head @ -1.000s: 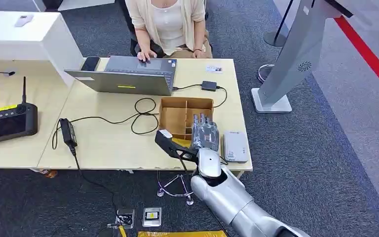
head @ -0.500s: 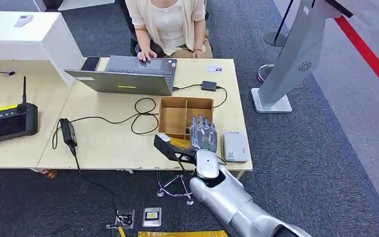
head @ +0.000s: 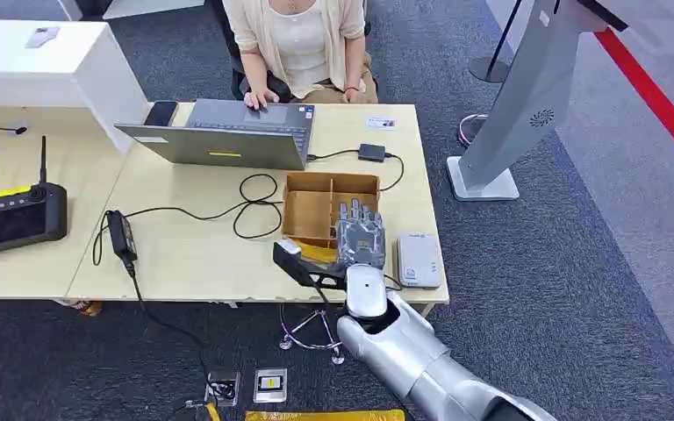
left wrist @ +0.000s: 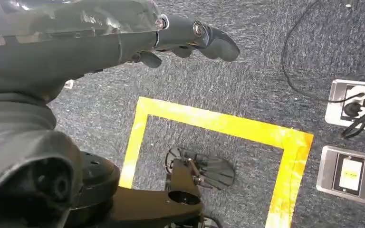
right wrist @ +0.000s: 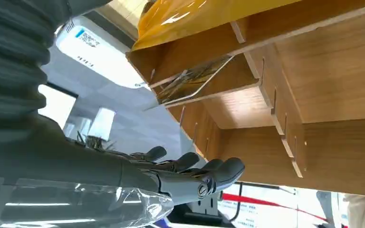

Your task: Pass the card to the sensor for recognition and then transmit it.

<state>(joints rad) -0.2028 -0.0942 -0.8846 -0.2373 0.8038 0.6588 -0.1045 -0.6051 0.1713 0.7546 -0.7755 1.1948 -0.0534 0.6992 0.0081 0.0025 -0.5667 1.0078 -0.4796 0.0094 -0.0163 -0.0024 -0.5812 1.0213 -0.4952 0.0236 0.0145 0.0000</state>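
A wooden divided box (head: 314,201) stands on the table's right half. My right hand (head: 359,235) hovers flat over its near compartments, fingers straight and apart, holding nothing; its wrist camera's bracket sticks out to the left. In the right wrist view the fingers (right wrist: 190,173) lie beside the box (right wrist: 313,71), where a thin clear-edged card (right wrist: 195,80) leans in one compartment under a yellow sheet (right wrist: 195,16). The white sensor (head: 419,260) lies just right of the hand. Another small card (head: 381,123) lies at the table's far edge. My left hand (left wrist: 190,35) hangs over the floor, fingers loosely extended, empty.
A person sits behind the table with one hand resting on a grey laptop (head: 224,136). Black cables (head: 254,202) and a power adapter (head: 121,235) lie left of the box. A black remote controller (head: 13,215) sits on the left table. A grey kiosk stand (head: 509,114) rises at right.
My right hand has barely shifted over the box; its wrist camera's bracket has drifted slightly toward the table's front edge.
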